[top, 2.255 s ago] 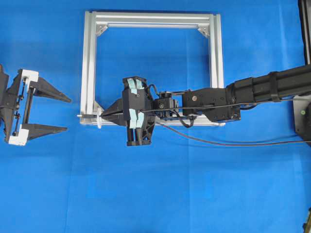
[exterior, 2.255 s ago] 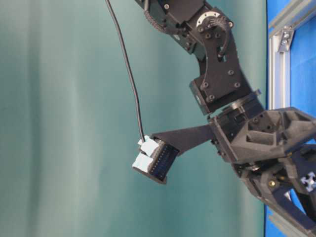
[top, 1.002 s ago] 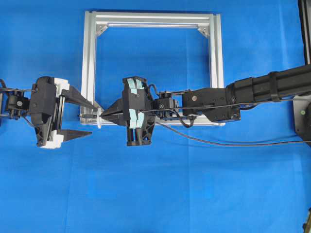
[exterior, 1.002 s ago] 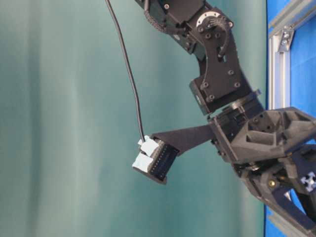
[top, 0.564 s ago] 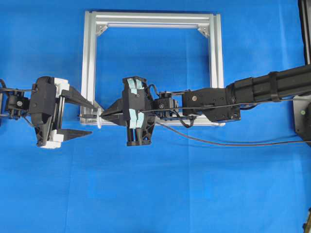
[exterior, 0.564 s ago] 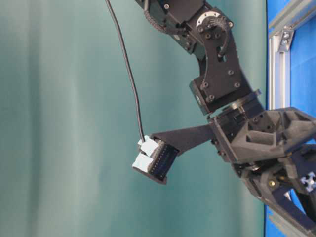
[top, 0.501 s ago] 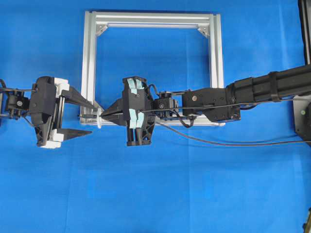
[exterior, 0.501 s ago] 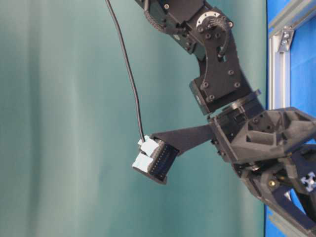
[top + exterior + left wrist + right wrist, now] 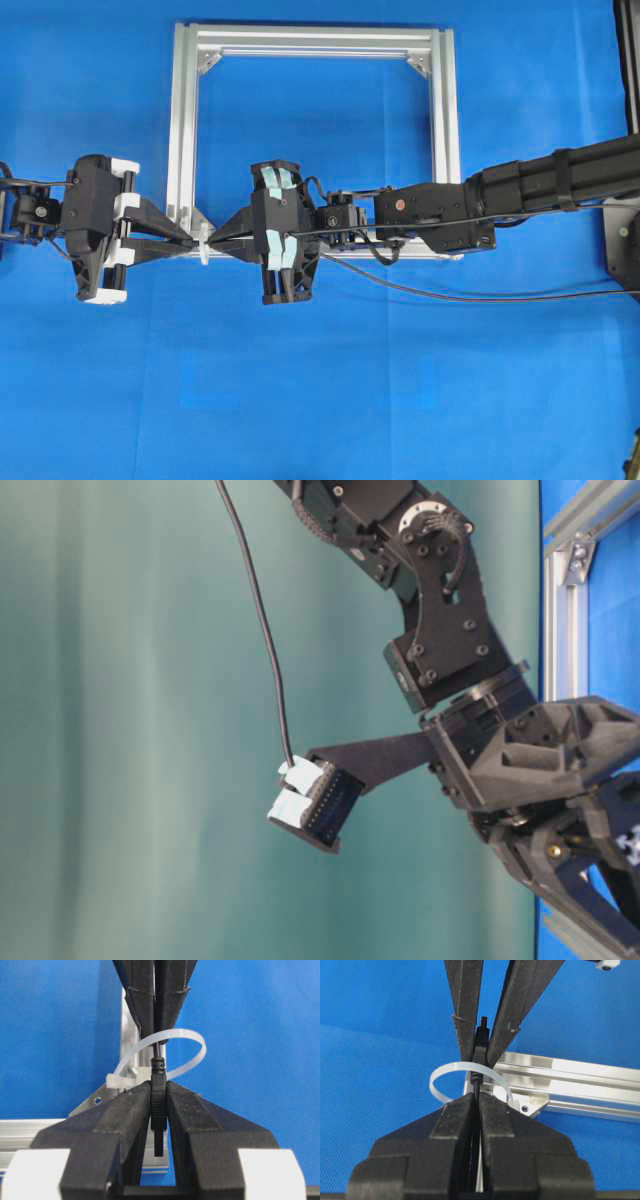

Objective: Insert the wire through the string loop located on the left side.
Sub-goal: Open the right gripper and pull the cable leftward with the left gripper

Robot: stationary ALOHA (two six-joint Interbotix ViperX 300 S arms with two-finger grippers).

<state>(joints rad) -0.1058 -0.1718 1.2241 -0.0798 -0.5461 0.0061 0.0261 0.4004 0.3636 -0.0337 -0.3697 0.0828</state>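
While both grippers meet at the frame's near-left corner:
left gripper [image 9: 159,1110]: pinching the wire's plug [image 9: 158,1105], just past the loop
right gripper [image 9: 476,1105]: pressed together on the wire [image 9: 476,1085]
string loop [image 9: 187,1042]: white ring upright at the silver frame [image 9: 180,120] corner, wire running through it
bench [image 9: 320,400]: blue cloth
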